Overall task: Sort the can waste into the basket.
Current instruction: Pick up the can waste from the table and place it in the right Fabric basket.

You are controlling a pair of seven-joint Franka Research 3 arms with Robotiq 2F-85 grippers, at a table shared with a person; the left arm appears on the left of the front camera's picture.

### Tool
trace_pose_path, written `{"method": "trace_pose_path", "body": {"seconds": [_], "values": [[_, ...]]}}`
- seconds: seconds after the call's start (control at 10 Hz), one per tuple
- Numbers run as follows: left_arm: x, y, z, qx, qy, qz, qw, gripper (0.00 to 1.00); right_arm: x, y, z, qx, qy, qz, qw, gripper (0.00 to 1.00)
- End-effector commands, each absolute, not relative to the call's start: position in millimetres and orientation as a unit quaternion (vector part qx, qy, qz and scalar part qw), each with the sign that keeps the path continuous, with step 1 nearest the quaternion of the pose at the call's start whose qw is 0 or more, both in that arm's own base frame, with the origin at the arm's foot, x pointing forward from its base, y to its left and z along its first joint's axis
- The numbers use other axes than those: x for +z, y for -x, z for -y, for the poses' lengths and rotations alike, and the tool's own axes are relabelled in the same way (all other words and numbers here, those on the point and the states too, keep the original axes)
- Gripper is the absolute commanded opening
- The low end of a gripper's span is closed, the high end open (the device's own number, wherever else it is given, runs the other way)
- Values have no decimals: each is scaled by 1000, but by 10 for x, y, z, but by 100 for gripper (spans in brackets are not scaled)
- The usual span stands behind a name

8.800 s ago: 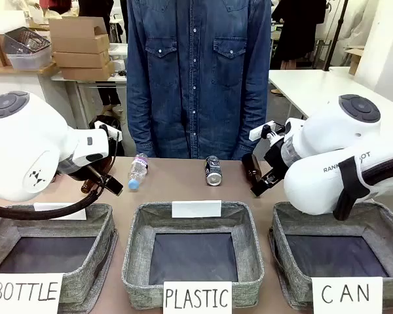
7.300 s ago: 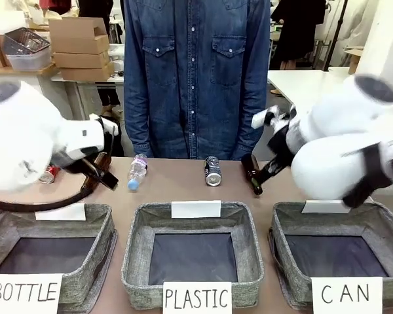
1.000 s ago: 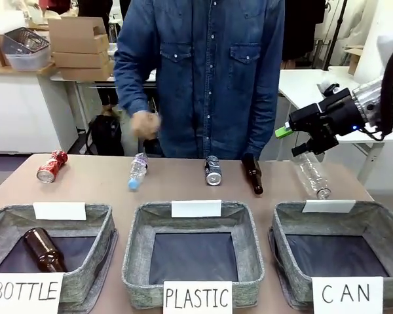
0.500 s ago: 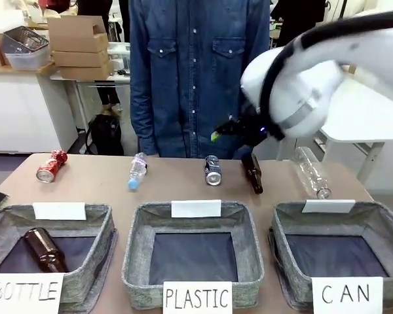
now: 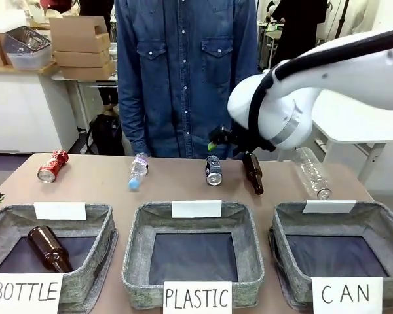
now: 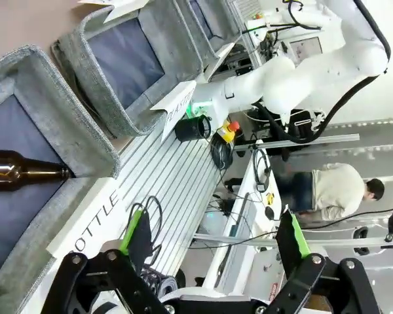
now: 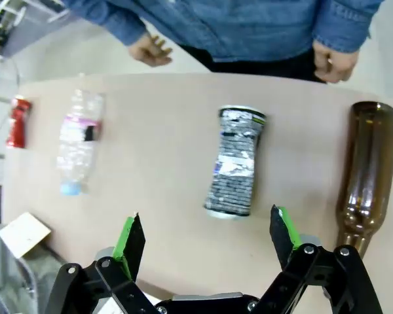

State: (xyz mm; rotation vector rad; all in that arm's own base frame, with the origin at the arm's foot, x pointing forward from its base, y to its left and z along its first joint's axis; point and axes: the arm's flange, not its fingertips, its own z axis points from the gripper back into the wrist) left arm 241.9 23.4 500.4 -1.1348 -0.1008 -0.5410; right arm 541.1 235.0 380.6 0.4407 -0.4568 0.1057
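Note:
The dark blue-black can (image 5: 213, 171) lies on its side at the table's far middle, in front of the person. My right gripper (image 5: 216, 138) hovers just above and behind it, reaching across from the right. In the right wrist view the gripper (image 7: 206, 235) stands open, with the can (image 7: 236, 162) lying between and beyond its green-padded fingers, untouched. The red can (image 5: 50, 166) lies at the far left and shows again (image 7: 18, 122). The basket lettered CAN (image 5: 280, 243) sits at the near right, with nothing in it. My left gripper (image 6: 213, 235) is open, off the table's side.
A brown bottle (image 5: 253, 172) lies right of the dark can, with a clear plastic bottle (image 5: 312, 172) farther right. A small labelled plastic bottle (image 5: 137, 172) lies left. The BOTTLE basket (image 5: 103, 245) holds a brown bottle (image 5: 49, 248); the PLASTIC basket (image 5: 132, 252) is between. The person's hands (image 7: 150, 50) hang at the far edge.
My right arm has swung from the far right, above the clear bottle, across to the dark can and come lower. The person's raised hand has dropped.

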Motion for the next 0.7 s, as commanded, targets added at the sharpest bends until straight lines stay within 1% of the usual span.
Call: {"method": "trace_pose_path", "body": {"seconds": [0.0, 0.1, 0.2, 0.3, 0.5, 0.6], "values": [[5030, -2436, -203, -263, 541, 52, 797, 100, 3525, -5744, -2626, 55, -149, 195, 968, 100], [5004, -2419, -234, -253, 531, 47, 808, 100, 3490, -5878, -2731, 44, -124, 196, 972, 100], [5113, -2421, -196, -219, 517, 131, 817, 100, 3473, -5982, -2814, 41, -115, 196, 973, 100], [5030, -2628, -109, -133, 554, 245, 784, 100, 3440, -6040, -2887, 42, -111, 188, 975, 100], [4448, -2942, 98, -58, 629, 188, 752, 100, 3350, -6094, -2966, 31, -93, 190, 977, 100], [4292, -2951, 270, -40, 657, 121, 743, 100, 3307, -6109, -2979, 26, -92, 184, 978, 100]]}}
